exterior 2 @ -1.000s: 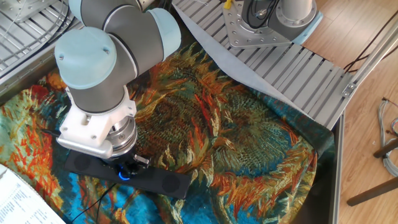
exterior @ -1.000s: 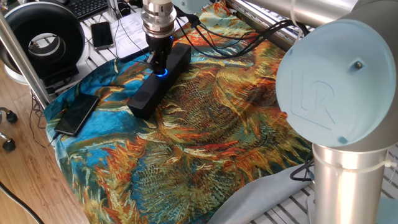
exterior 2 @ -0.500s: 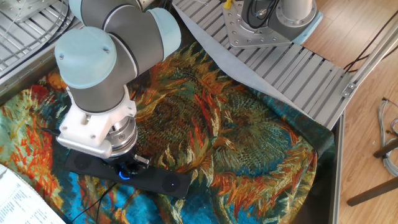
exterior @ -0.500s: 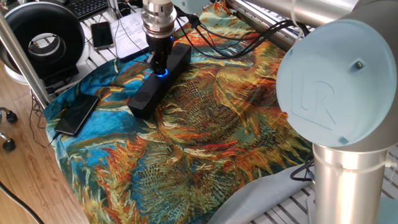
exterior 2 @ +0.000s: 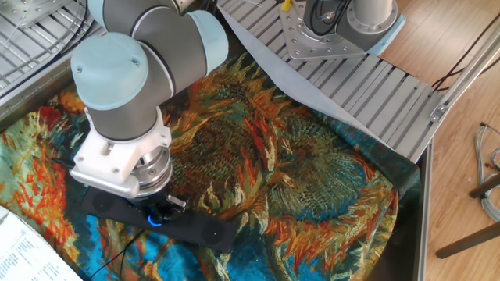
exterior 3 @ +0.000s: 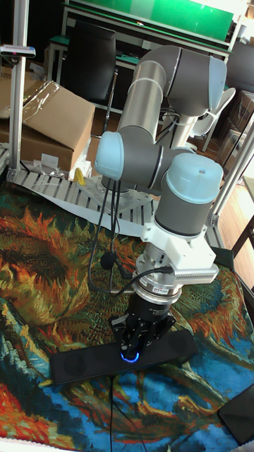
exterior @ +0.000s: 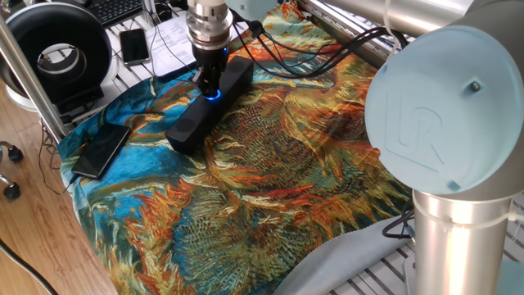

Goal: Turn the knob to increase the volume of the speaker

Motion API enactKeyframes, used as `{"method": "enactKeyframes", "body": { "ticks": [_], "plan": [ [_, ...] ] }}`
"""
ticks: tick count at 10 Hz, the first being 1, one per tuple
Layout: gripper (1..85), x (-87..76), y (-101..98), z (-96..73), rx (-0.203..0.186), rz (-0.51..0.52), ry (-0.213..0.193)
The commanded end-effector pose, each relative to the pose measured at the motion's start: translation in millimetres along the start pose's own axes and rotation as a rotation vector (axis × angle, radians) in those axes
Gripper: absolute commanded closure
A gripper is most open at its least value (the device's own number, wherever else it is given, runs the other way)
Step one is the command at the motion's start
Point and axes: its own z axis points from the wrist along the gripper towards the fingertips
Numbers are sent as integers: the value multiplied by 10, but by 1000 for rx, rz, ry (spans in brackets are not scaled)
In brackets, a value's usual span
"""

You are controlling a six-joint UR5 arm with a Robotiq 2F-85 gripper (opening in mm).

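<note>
The speaker (exterior: 190,124) is a long black bar lying slantwise on the sunflower-print cloth at the back left. Its knob (exterior: 213,95) shows as a small blue glow halfway along the bar. My gripper (exterior: 211,87) points straight down onto it, its dark fingers shut around the knob. In the other fixed view the speaker (exterior 2: 207,232) lies at the bottom left, with the knob (exterior 2: 156,219) glowing under the gripper (exterior 2: 160,212). The tall fixed view shows the gripper (exterior 3: 134,349) on the knob (exterior 3: 129,357) and the speaker (exterior 3: 85,364) stretching left.
A flat black phone (exterior: 101,150) lies on the cloth's left edge, and another phone (exterior: 134,45) sits behind it. A big round black-and-white ring device (exterior: 57,49) stands at the far left. Black cables (exterior: 327,49) cross the back. The arm's large joint (exterior: 442,106) fills the right.
My gripper stays on the knob. The speaker's near end has swung very slightly to the left on the cloth.
</note>
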Motion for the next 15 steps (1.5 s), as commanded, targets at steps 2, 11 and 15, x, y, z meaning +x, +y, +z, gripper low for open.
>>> {"method": "enactKeyframes", "body": {
  "ticks": [2, 11, 15],
  "plan": [
    [607, -12, 10, -3, -8, 21, -5],
    [607, 130, 59, -36, -62, -112, 33],
    [607, 133, 66, -24, -61, -116, 35]
  ]
}}
